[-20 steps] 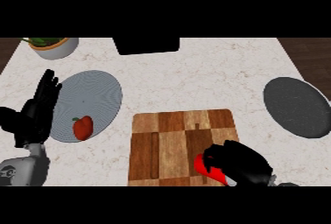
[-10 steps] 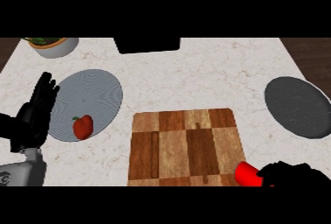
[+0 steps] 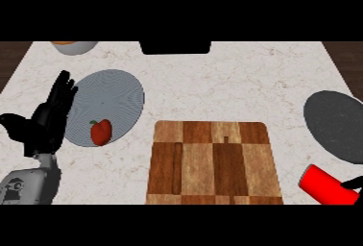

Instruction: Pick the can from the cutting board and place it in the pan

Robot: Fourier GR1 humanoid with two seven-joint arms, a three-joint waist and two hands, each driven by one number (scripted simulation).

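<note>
Shifted since half a second ago: red can (image 3: pixel 325 185) now off cutting board (image 3: pixel 212 163), at lower right. Left hand (image 3: pixel 46 120) resting, fingers spread, beside plate (image 3: pixel 117 96) with red pepper (image 3: pixel 101 132). Dark pan (image 3: pixel 339 126) right. Right hand (image 3: pixel 352 182) barely visible by can, grip unclear.

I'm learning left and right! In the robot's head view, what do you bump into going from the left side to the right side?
Left hand → red pepper on the grey plate → wooden cutting board → red can → dark pan at the right edge.
</note>
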